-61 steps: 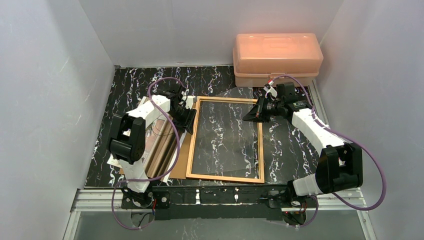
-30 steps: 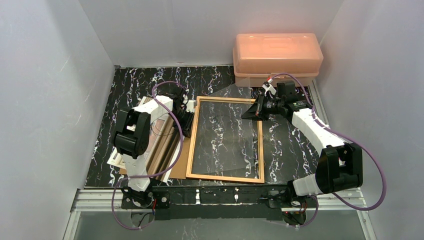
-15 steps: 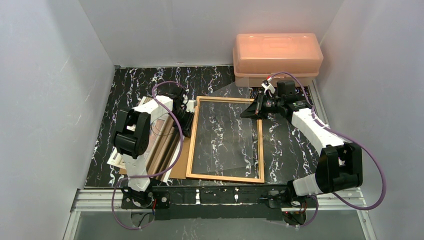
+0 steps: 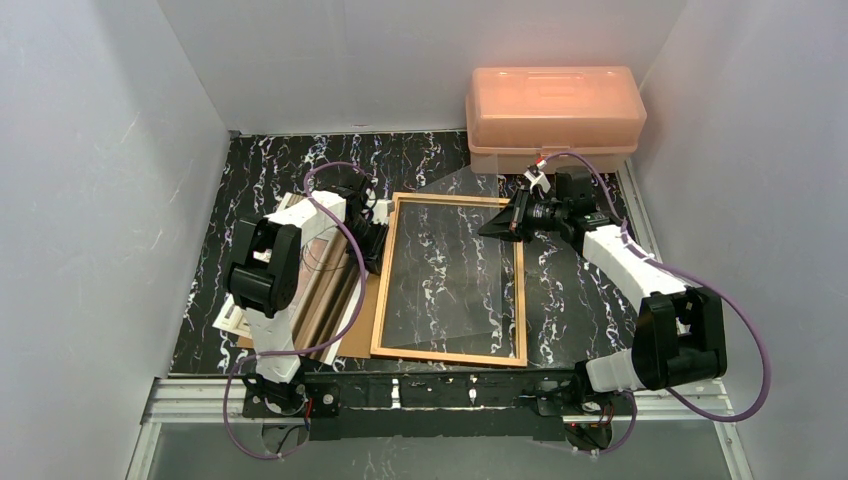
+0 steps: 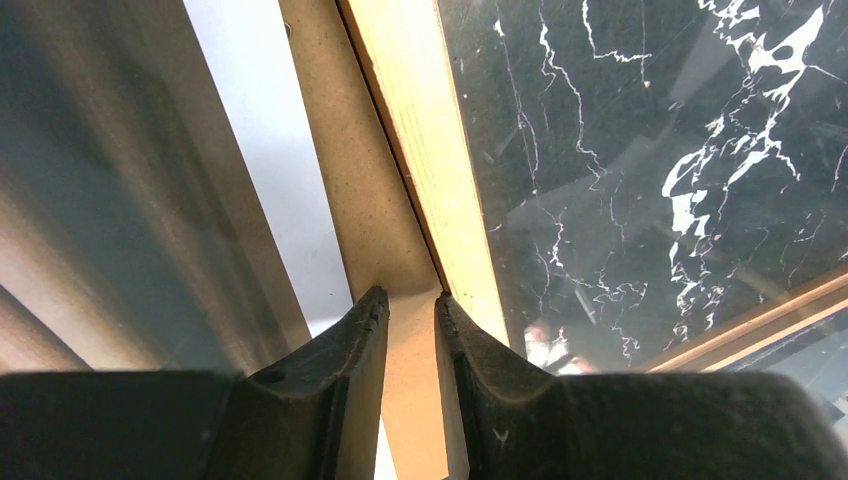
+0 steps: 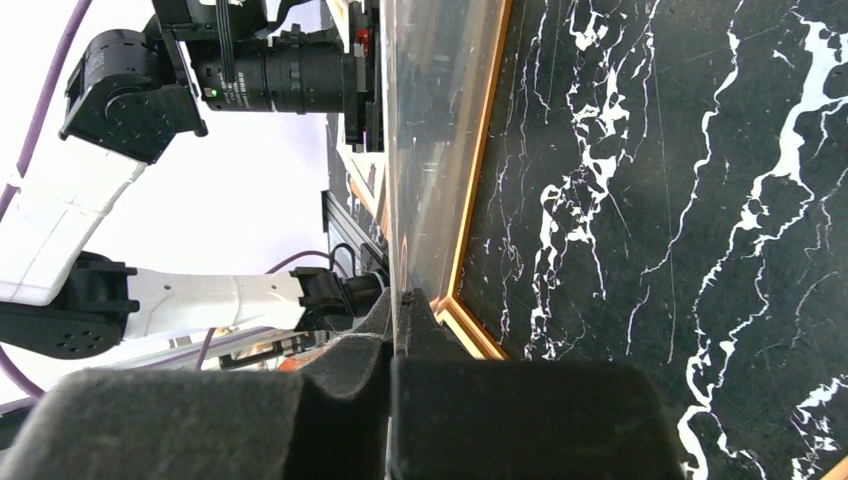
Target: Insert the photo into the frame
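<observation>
The right pincer [image 4: 492, 227] is clenched on the right edge of the clear pane [image 4: 450, 270], which is tilted over the frame [image 4: 447, 354] below it. The left pincer [image 5: 412, 300] is seen slightly parted (nothing gripped) above the backing board [image 5: 372, 215]. The photo [image 5: 90, 200] is laid to its left.

Enclosure seen from above. The desk [image 4: 280, 160] has a glossy black surface with irregular white veining, like marble, and shows faint pale reflections. Three plain, matte, grey-white panels close it in: the back wall [image 4: 330, 60], the left wall [image 4: 90, 200] and the right wall [image 4: 760, 150], which meet at straight vertical seams. A silver metal rail [image 4: 190, 400] runs along the desk's near edge. Lighting is soft and even, with only weak shadows on the walls.
</observation>
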`<state>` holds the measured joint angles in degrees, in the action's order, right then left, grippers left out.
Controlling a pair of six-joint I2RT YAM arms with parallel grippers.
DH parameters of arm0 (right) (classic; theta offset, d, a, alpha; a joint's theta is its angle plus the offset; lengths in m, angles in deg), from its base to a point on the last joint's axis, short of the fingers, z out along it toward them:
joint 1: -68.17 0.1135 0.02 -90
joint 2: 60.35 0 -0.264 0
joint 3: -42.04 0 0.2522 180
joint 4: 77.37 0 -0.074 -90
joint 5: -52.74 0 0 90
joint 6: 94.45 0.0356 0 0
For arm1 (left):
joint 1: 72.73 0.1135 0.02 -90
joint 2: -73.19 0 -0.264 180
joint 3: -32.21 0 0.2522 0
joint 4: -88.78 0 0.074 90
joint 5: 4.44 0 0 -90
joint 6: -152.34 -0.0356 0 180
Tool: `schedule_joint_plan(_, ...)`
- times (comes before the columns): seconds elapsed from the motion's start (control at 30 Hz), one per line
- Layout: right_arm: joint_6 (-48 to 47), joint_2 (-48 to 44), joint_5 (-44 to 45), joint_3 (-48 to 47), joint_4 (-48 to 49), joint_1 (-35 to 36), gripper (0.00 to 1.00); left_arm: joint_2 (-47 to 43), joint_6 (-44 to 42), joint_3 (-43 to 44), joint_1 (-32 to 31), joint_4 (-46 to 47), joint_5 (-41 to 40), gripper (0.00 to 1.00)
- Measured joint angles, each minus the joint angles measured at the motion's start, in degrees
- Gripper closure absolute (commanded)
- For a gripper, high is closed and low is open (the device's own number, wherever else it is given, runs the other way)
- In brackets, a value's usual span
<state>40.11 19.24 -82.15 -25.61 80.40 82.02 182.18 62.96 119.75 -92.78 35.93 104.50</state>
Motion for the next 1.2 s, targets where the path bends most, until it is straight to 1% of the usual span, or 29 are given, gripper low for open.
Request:
schedule_joint_plan(0.23,2.25,-0.15,-0.42,1.29,2.82,-0.02,0.99,0.00,-0.02,0.02,0.00,-0.02,-0.02,0.78)
schedule_joint_plan(0.7,1.33,0.66,-0.55,2.19,3.93,-0.24,0.99,0.00,-0.02,0.04,0.02,-0.15,-0.02,0.78)
schedule_joint_plan(1.03,-3.80,4.35,-1.46,-2.38,-0.57,-0.37,0.99,0.00,-0.17,0.13,0.13,-0.35,-0.26,0.79)
schedule_joint_plan(1.2,-5.46,4.90,-1.33,-2.75,-2.14,-0.74,0.99,0.00,-0.20,0.22,0.17,-0.48,-0.46,0.80)
